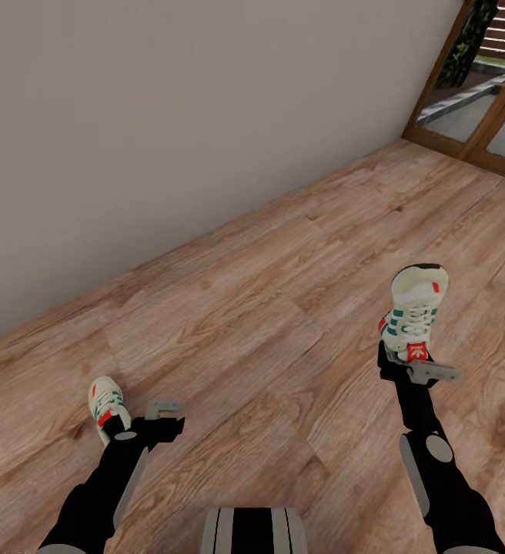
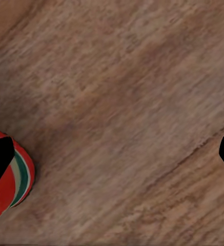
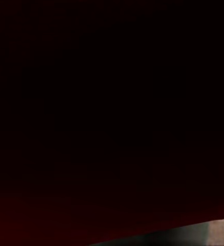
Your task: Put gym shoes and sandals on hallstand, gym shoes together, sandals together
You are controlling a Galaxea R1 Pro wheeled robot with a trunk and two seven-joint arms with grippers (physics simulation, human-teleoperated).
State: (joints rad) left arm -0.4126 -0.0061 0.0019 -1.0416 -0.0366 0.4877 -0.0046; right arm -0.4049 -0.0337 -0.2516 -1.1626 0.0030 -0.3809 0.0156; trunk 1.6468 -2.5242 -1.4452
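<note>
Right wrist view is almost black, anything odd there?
Likely just blocked: in the head view the right claw sits against a gym shoe, so the shoe probably covers the lens. The other shoe sits beside the left claw.

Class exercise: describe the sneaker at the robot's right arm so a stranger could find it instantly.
Start at the glass door, then follow the wood floor toward the robot. The gym shoe stands toe-up at the right gripper; the other gym shoe is beside the left gripper.

2 cream gym shoes [image 1: 414,312], green-striped, red-tagged; brown wood-grain floor [image 1: 283,308].
</note>
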